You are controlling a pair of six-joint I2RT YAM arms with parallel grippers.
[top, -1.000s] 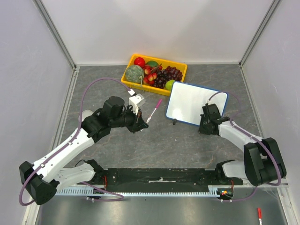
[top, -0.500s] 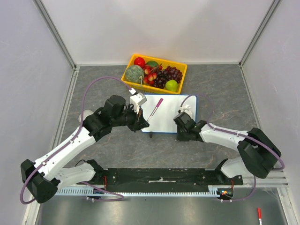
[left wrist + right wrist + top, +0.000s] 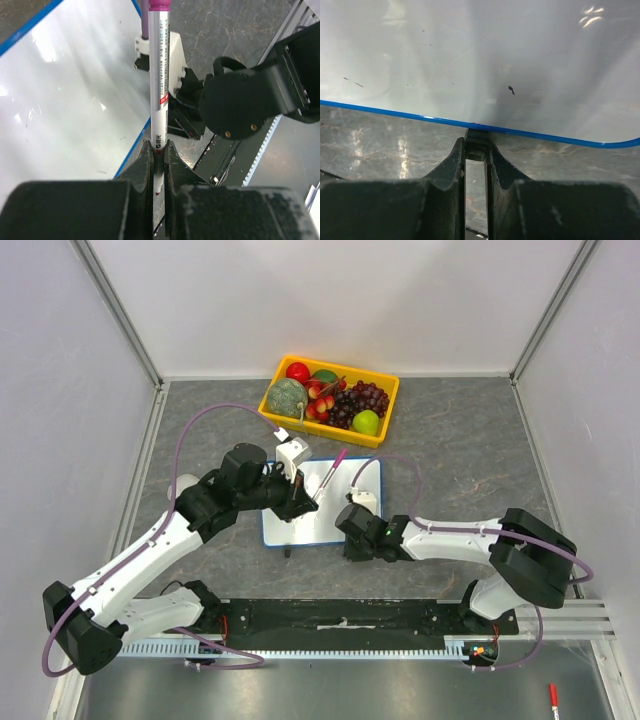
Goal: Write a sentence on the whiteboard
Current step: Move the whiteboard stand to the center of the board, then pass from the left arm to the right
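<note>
Grey marbled tabletop (image 3: 460, 450), white walls (image 3: 330, 300), blue-rimmed whiteboard (image 3: 310, 525)

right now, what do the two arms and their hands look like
Both arms have white links and black joints, the left arm and right arm each trailing a purple cable. The left hand and right hand are black, with two tapered fingers.
</note>
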